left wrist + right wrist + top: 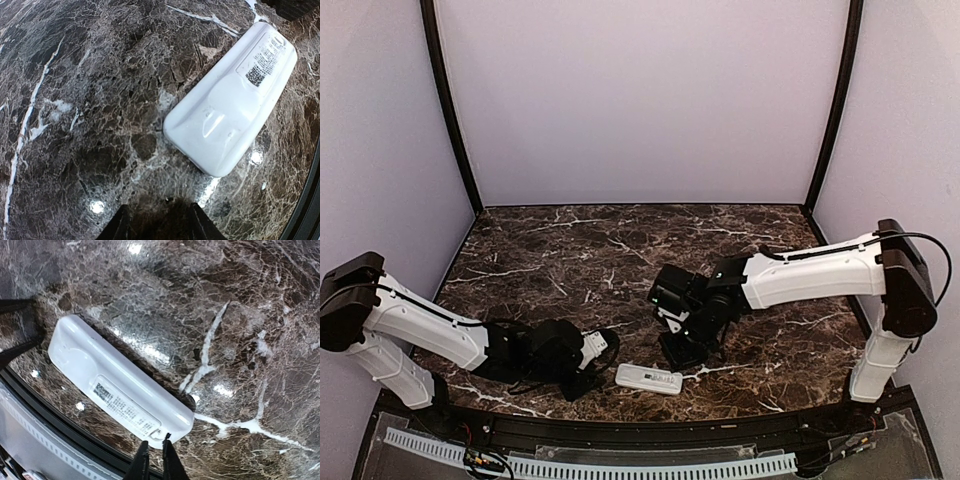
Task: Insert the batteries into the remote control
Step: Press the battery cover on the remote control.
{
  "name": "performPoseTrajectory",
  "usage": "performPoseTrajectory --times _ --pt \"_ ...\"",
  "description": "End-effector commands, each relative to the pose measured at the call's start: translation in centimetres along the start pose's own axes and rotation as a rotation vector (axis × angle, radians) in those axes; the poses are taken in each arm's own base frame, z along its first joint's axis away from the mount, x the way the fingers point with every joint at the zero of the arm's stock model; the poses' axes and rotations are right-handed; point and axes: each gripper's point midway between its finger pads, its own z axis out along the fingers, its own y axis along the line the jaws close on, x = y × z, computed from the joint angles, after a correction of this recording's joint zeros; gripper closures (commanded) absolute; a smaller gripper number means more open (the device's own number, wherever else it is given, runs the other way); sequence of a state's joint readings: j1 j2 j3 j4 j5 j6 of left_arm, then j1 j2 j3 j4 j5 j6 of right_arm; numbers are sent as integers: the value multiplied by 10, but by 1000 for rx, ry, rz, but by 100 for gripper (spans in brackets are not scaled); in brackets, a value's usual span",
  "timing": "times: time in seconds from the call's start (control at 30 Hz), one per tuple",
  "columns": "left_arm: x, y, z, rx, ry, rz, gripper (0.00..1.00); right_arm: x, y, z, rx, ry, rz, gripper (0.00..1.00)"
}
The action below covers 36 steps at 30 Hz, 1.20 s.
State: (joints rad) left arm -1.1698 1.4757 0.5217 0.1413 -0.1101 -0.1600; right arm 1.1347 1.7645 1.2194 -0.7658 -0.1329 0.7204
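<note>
Right gripper (155, 446), fingers nearly together, at the remote control's (120, 385) end.
Left gripper (159, 212), fingers apart and empty, should probably brace it.

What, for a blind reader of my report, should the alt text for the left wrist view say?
A white remote control lies back-up, label showing, diagonally on a dark marble table. The left gripper shows only its fingertips at the bottom edge, apart, touching nothing.

White-shelled left arm (425, 325) and right arm (810, 275), black joints and wrists, thin black cables, dark tapered jaws.
</note>
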Motion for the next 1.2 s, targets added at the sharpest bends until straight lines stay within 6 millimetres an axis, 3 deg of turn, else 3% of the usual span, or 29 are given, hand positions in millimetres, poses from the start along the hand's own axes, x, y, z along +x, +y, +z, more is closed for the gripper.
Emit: performPoseTrajectory --times 0.0,0.07,0.23,0.4,0.47,0.6,0.77,0.83,0.9,1.0,1.07,1.17 --pt "-2 3 -5 -20 -10 0 62 -12 20 -12 -63 -41 -73 95" --pt "-3 6 -9 -34 -26 -8 62 -15 23 -9 -77 -36 -82 100" --pt "-7 10 -19 -47 -67 -32 61 -12 23 9 -101 -12 -81 100" --pt "-8 13 -21 -59 -73 -42 61 8 8 42 -112 66 -42 100" --pt "-9 13 -22 -63 -79 -46 61 12 3 46 -97 82 -39 100" --pt "-13 16 -27 -76 -102 -64 61 3 4 32 -78 46 -66 100" --pt "-25 26 -42 -119 -155 -110 60 -25 30 -3 -129 -71 -197 99" --pt "-33 33 -52 -144 -184 -147 58 -37 42 -16 -158 -132 -278 84" --pt "-39 42 -62 -173 -214 -196 55 -46 53 -22 -184 -172 -370 59" --pt "-35 65 -76 -243 -222 -303 45 -52 67 -15 -205 -169 -537 23" --pt "-30 85 -86 -307 -229 -375 37 -50 69 -3 -174 -150 -637 16" --pt "-31 99 -104 -341 -263 -438 26 -47 64 14 -136 -117 -738 9"
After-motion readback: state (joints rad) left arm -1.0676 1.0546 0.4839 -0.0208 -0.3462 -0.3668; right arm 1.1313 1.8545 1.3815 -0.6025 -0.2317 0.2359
